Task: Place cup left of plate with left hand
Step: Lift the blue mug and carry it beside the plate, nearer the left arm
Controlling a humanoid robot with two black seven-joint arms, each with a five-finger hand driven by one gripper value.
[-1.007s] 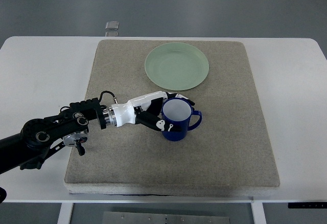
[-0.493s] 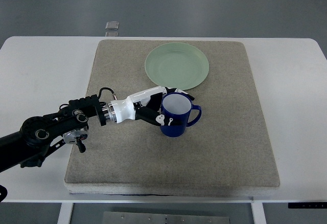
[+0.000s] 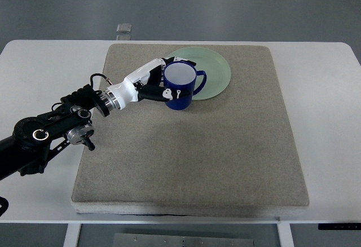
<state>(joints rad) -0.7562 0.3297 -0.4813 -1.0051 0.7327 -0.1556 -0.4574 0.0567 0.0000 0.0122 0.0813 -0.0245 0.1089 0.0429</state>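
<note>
**Desk:** What changed on your feed?

**Me:** In the last second my left hand [image 3: 161, 83] carried the blue cup [image 3: 180, 86] up from the mat's middle toward twelve o'clock. The cup now overlaps the near-left rim of the green plate [image 3: 211, 69]; it's lifted, not resting there.

**Desk:** Grip?

**Me:** The fingers [image 3: 169, 93] are wrapped around the cup's wall, the handle pointing to three o'clock.

**Desk:** Meaning for the task?

**Me:** I'd judge we're mid-carry. The cup needs to swing on toward nine o'clock of the plate and come down on bare mat [image 3: 186, 162] there.

**Desk:** Count?

**Me:** One cup, one plate, one mat on the white tabletop [image 3: 45, 72], one small grey object [image 3: 123, 29] on the floor beyond it. One arm showing; the right is out of view.
</note>
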